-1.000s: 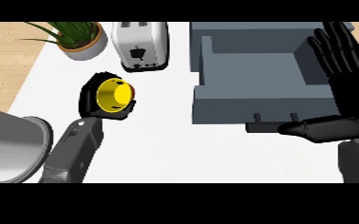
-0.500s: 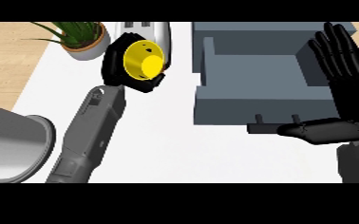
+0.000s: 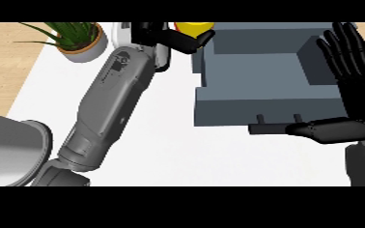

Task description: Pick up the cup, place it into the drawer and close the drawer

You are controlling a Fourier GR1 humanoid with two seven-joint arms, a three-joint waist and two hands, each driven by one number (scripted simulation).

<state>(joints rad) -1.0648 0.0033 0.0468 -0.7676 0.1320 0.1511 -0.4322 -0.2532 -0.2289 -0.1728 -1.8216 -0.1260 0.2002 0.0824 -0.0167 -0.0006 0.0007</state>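
Fingers of the left hand curl round the yellow cup at the open grey drawer's far left corner; its axis cannot be told. At the drawer's right end, right hand is held open. Toaster and potted plant stand behind the forearm.

Yellow cup at open grey drawer's far-left corner, partly hidden
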